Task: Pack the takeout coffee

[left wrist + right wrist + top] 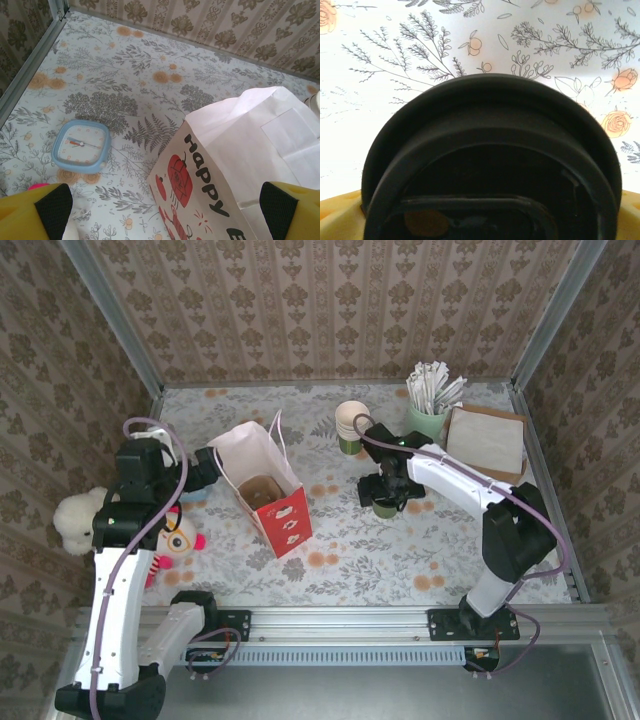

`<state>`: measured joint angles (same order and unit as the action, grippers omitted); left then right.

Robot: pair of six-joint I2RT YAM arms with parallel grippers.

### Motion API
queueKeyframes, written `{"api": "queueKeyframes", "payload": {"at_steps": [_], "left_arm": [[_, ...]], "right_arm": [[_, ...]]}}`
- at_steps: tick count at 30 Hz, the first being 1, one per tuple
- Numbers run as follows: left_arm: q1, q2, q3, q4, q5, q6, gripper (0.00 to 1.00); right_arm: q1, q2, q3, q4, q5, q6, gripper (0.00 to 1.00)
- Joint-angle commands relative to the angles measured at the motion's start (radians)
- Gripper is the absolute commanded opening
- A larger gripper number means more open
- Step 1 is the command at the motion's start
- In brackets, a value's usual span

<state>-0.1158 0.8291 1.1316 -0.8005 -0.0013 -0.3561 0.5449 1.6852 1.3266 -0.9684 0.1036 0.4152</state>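
So, packing barely begun: takeout coffee point(385, 510) stands mid-table point(350, 560), right of centre, well apart from paper bag point(285, 515). Your right gripper point(388, 496) straddles its lid, fingers spread, not clamped. Your left gripper point(210, 472) released, beside bag. Remaining: grasp, carry, lower into bag.

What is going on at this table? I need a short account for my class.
Two robot arms are packing a takeout coffee. The right pincer is open and straddles the black-lidded cup, which stands on the floral table; no firm grip shows. The left pincer, also open and empty, hovers beside the open paper bag. The cup is not in the bag yet.
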Motion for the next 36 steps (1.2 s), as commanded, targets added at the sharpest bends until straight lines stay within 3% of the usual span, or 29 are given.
{"api": "queueKeyframes", "payload": {"at_steps": [1,14,31,36], "left_arm": [[0.008,-0.015,-0.004,-0.027,-0.022,0.025,1.0],[0.007,-0.016,0.001,-0.04,-0.02,0.033,1.0],[0.008,-0.016,-0.006,-0.037,-0.026,0.034,1.0],[0.007,-0.017,-0.013,-0.033,-0.03,0.034,1.0]], "right_arm": [[-0.005,0.025,0.055,-0.094,0.013,-0.093,1.0],[-0.009,0.09,0.125,-0.157,0.071,-0.176,1.0],[-0.01,0.132,0.152,-0.147,0.03,-0.193,1.0],[-0.01,0.13,0.146,-0.151,0.027,-0.196,0.95]]}}
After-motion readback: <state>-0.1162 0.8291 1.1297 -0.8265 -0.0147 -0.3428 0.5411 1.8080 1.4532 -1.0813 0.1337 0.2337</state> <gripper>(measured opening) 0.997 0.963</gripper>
